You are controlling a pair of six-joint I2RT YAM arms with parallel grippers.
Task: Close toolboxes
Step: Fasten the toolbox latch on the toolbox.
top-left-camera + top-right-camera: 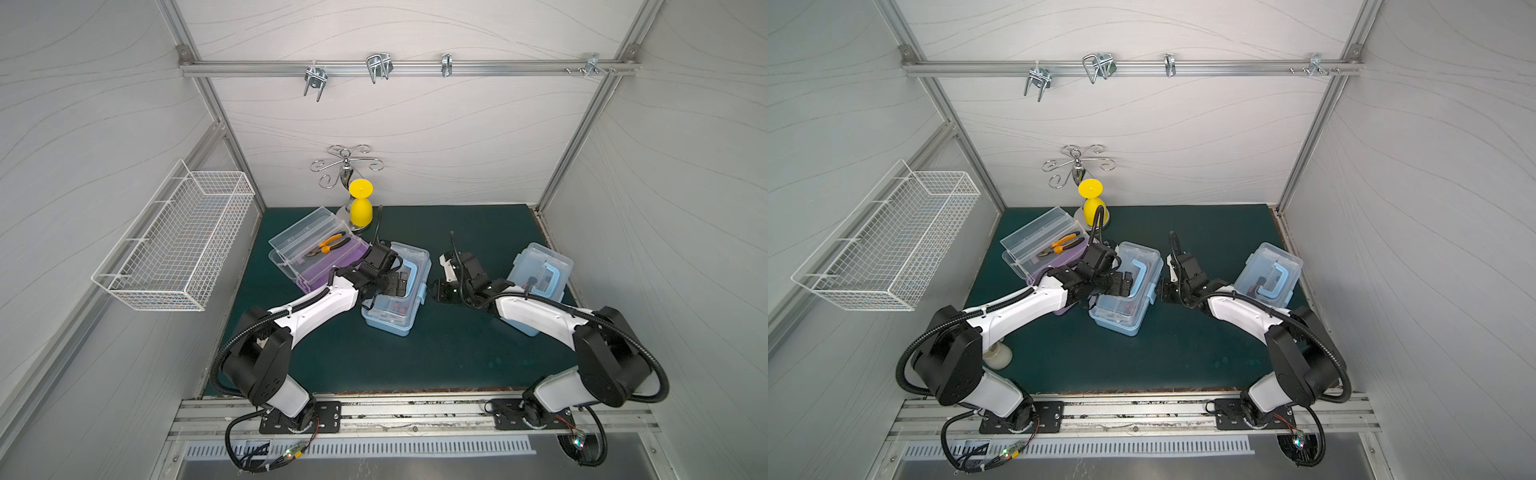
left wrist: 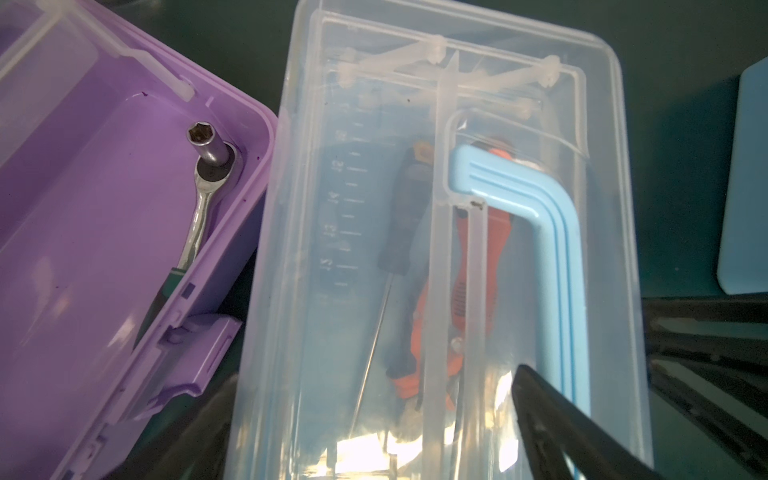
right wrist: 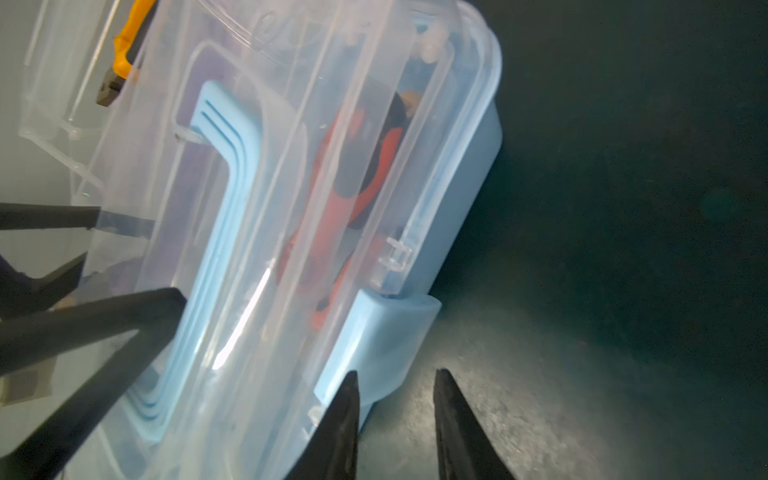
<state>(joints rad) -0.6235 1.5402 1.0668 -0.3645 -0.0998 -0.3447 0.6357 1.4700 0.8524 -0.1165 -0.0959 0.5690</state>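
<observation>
Three boxes sit on the green mat (image 1: pixel 457 353): the purple box (image 1: pixel 332 259) gapes open at the back, while the right blue box (image 1: pixel 540 266) and the middle blue box (image 1: pixel 409 259) have their lids down. The left pincer (image 1: pixel 397 286), jaws apart, rests on the middle lid. The right pincer (image 3: pixel 395 374), slightly apart and empty, sits beside its latch (image 3: pixel 382 336). It looks like light, slick, springy plastic, so I'd press the latch flap.

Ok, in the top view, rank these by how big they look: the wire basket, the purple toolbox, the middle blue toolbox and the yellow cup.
1. wire basket
2. purple toolbox, lid open
3. middle blue toolbox; the left arm covers part of both boxes, so second and third are unsure
4. yellow cup
</observation>
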